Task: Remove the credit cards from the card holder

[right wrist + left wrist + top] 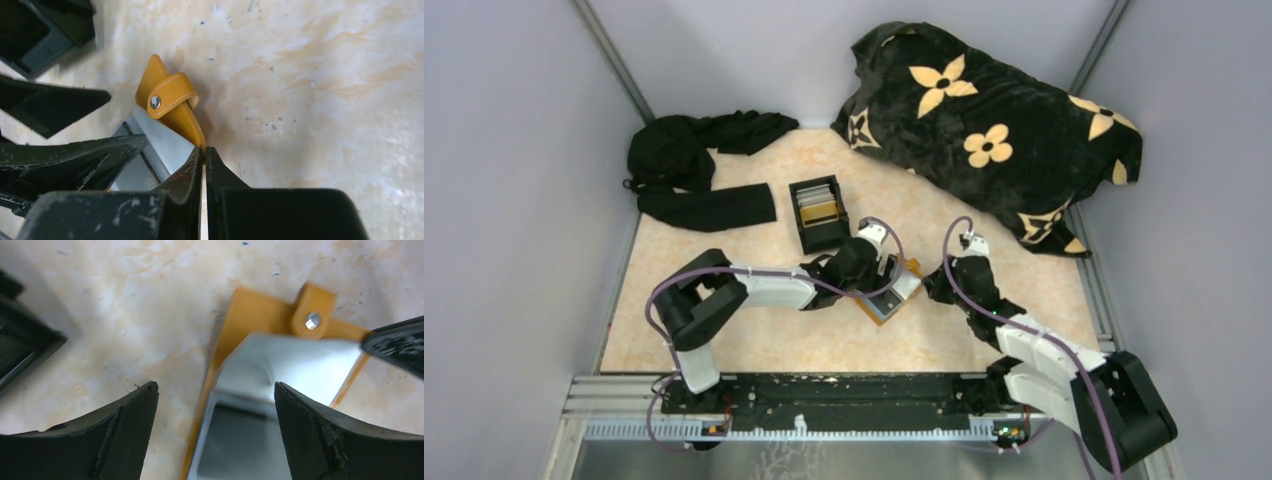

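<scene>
Although both arms reach in from the near edge of the desk (754, 340), the left gripper (216, 387) looks the one placed for the pull. Its jaws stand wide, one finger just outside the card holder (250, 315) and the other above the face of the silvery credit cards (295, 365). The cards lie within the holder's edge on that arm's side. The holder lies flat near the middle of the desk, its long axis slanting from near-left to far-right, snap tab at the far-right end. The right gripper (204, 152) is closed tight, its tips at the holder's edge on its own side. I cannot tell whether that edge is pinched. To my eye the cards want drawing back along that slant. Beyond stands a black box (819, 213), then a black garment (694, 170) far left and a flowered blanket (994, 130) far right.
</scene>
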`<state>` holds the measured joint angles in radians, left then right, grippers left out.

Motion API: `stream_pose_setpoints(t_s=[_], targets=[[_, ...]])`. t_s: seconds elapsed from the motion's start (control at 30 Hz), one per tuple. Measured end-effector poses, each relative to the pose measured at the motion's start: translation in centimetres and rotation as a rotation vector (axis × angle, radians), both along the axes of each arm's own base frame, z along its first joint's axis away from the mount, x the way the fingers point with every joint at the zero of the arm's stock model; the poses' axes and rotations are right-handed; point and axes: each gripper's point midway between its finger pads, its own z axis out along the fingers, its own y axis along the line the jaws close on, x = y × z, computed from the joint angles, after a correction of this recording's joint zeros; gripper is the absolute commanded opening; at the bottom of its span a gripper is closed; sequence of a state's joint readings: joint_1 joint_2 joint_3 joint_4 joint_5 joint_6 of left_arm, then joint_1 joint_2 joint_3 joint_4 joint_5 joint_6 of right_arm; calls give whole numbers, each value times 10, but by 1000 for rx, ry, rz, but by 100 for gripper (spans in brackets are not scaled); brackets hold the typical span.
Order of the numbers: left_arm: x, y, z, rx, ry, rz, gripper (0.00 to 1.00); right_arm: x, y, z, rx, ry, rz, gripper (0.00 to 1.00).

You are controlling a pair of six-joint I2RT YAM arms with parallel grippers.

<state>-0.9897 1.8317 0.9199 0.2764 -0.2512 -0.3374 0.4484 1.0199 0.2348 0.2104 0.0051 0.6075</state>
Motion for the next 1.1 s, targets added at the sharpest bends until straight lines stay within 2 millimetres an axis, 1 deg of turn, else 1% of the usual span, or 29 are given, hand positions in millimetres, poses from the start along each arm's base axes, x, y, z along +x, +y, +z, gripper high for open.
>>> stream_pose_setpoints(t_s=[0.07, 0.13, 0.2, 0.33, 0.37, 0.47, 0.5, 0.53, 0.6, 0.63, 0.67, 0.8, 0.93, 1.0, 1.1], targets=[[0, 9, 3, 4, 0, 33, 92, 2, -7, 5, 31, -10, -74, 0], [-2, 17, 11, -15, -8, 62, 91, 2, -15, 10, 68, -31, -148, 0], [-5, 27, 23, -52, -20, 90, 90, 1, -24, 12, 102, -41, -229, 0], [-11, 34, 43, -145, -42, 116, 86, 0, -41, 14, 144, -52, -357, 0], [-12, 35, 45, -166, -42, 119, 83, 0, -43, 14, 151, -53, -378, 0], [-17, 29, 45, -210, -23, 102, 69, -1, -47, 10, 164, -35, -416, 0], [-19, 25, 46, -230, -13, 87, 60, -2, -47, 8, 165, -29, -423, 0], [-22, 19, 49, -268, 2, 67, 43, -3, -48, 6, 170, -21, -430, 0], [-27, 7, 56, -353, 32, 23, 15, -5, -48, 0, 173, -7, -439, 0], [-32, 0, 60, -404, 56, -8, 5, -7, -49, -3, 175, 2, -444, 0], [-35, -4, 61, -443, 80, -31, 0, -8, -49, -5, 178, 8, -448, 0], [-50, -14, 64, -590, 179, -125, 0, -13, -49, -13, 178, 26, -446, 0], [-63, -22, 64, -702, 273, -187, 0, -13, -49, -13, 180, 27, -443, 0], [-66, -25, 56, -731, 331, -211, 0, -13, -48, -12, 183, 25, -440, 0], [-72, -26, 31, -734, 443, -210, 0, -13, -48, -10, 192, 16, -437, 0]])
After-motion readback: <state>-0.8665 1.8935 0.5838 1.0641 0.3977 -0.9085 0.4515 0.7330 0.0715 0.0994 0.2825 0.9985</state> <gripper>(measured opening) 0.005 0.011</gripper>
